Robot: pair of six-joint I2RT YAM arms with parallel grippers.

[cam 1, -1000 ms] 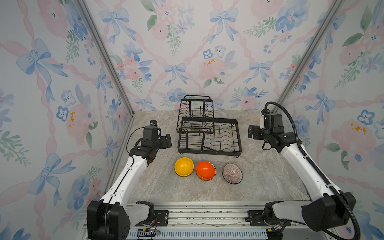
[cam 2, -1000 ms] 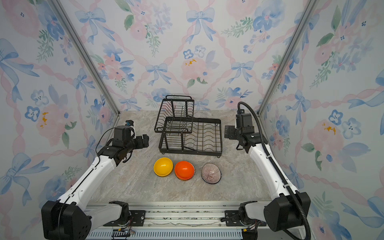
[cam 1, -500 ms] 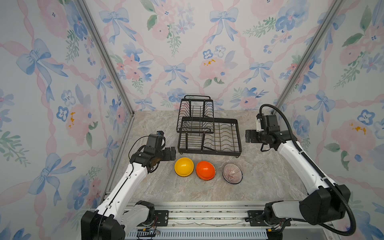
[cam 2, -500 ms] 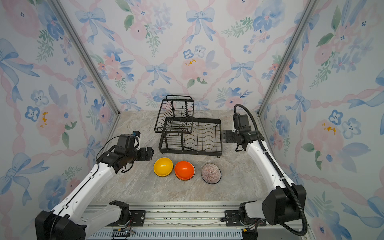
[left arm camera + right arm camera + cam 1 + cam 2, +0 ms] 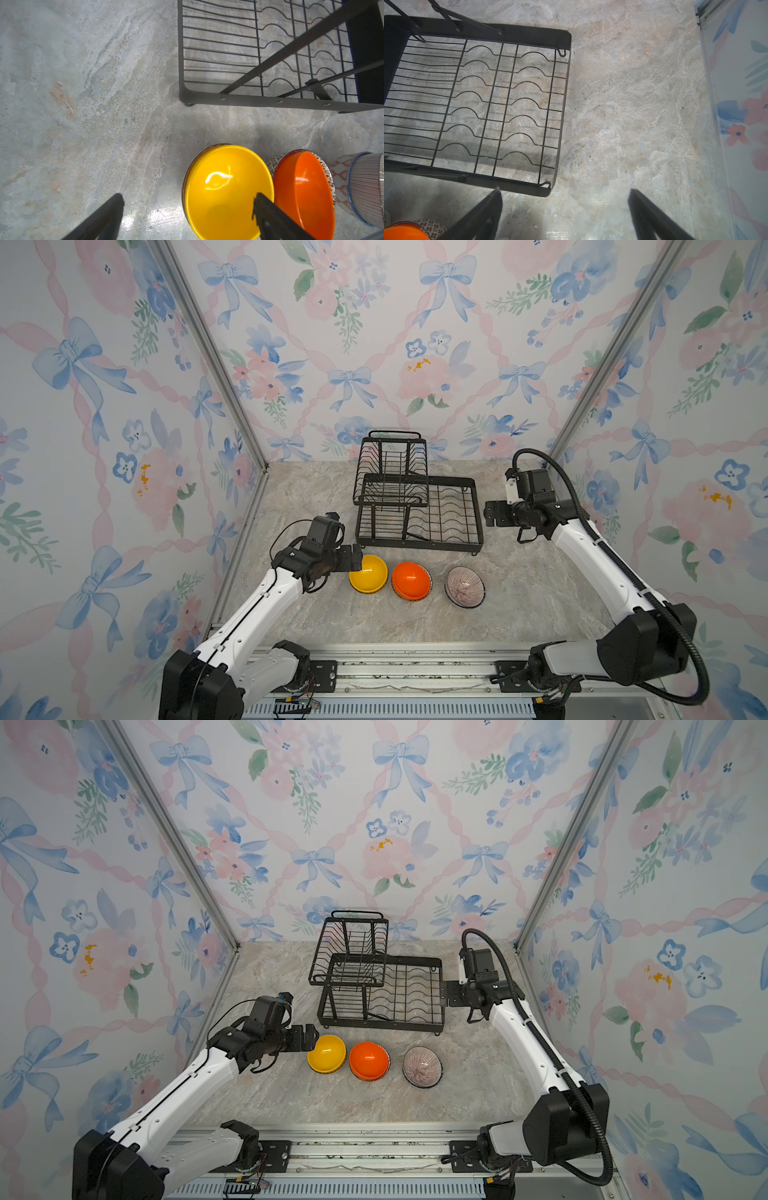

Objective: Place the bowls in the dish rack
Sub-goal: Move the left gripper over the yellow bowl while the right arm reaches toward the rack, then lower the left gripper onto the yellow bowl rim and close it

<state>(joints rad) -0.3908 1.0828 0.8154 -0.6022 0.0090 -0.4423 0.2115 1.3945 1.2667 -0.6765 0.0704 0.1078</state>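
Finding the yellow bowl (image 5: 369,576), orange bowl (image 5: 410,578) and striped bowl (image 5: 464,585) sitting unmoved in a row on the tabletop (image 5: 519,593), nearest the base, none loaded yet. Recording the left fingers (image 5: 270,216), spread wide and pinching nothing, having swung forward and down over the last second, now hovering above the yellow bowl's rim, one over the bowl and one over the table. Judging a first pick as imminent. Further back, noting the dish rack (image 5: 529,33) standing empty, with the right fingers (image 5: 483,218), likewise spread and empty, edging closer to its right side.
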